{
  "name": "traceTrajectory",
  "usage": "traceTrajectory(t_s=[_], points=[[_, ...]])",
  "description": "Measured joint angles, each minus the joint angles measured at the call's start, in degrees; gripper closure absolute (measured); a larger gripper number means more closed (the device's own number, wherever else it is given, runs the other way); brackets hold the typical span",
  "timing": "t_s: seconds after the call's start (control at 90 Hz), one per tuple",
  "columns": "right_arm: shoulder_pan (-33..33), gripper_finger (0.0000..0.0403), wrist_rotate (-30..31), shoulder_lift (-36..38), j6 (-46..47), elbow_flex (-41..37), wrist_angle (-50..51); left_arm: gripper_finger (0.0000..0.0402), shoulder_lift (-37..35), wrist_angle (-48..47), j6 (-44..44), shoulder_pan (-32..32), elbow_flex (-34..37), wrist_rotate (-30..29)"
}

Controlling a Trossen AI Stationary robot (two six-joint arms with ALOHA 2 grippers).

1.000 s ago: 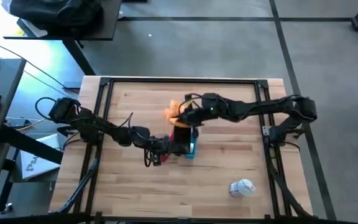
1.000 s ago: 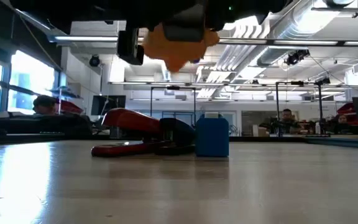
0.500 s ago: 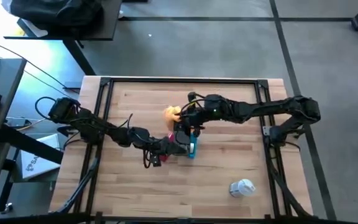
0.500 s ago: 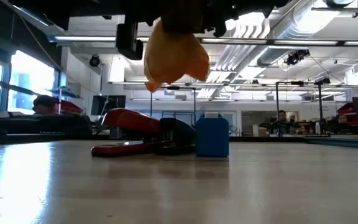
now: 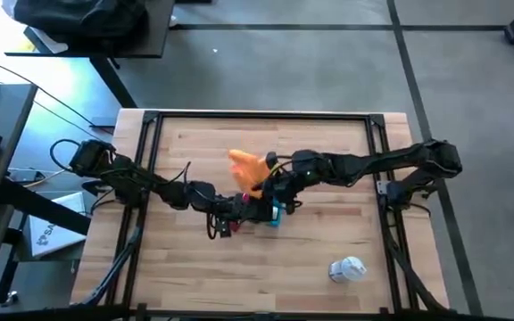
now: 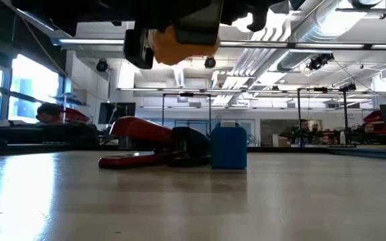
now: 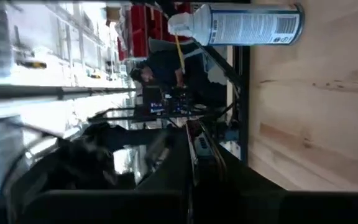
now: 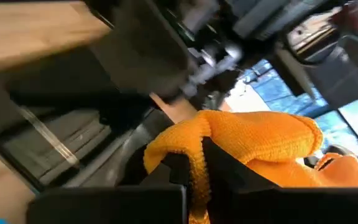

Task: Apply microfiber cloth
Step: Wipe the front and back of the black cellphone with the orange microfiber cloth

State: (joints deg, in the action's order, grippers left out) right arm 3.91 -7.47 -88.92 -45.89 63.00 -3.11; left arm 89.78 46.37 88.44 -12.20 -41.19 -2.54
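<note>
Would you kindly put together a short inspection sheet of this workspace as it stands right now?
Surface: wooden table, dark frame around it.
Job's things: microfiber cloth, orange, held above the table by the right gripper.
Clutter: red stapler beside a blue block; spray bottle standing near the front edge.
Grippers: right shut on the cloth; left gripper above the stapler, fingers unclear.
Cables: black wires by the left arm's base.
Surroundings: people seated at desks behind.
</note>
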Motion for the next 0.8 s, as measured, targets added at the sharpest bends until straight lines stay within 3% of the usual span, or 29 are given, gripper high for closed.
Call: traceTrajectory(t_s=[0.267, 0.556, 0.8], points=[[0.9, 0.0403, 0.3, 0.3, 4.3, 0.1, 2.5, 0.0394, 0.1, 0.6, 0.6, 0.5, 0.0, 0.2], [-3.8, 0.0403, -1.9, 0.1, 1.9, 0.1, 2.3, 0.0394, 0.1, 1.1, 2.8, 0.4, 0.0, -0.1], [-7.2, 0.0403, 1.2, 0.0, -1.8, 0.0, 1.0, 0.0394, 0.1, 1.4, 0.9, 0.0, -0.2, 1.4]])
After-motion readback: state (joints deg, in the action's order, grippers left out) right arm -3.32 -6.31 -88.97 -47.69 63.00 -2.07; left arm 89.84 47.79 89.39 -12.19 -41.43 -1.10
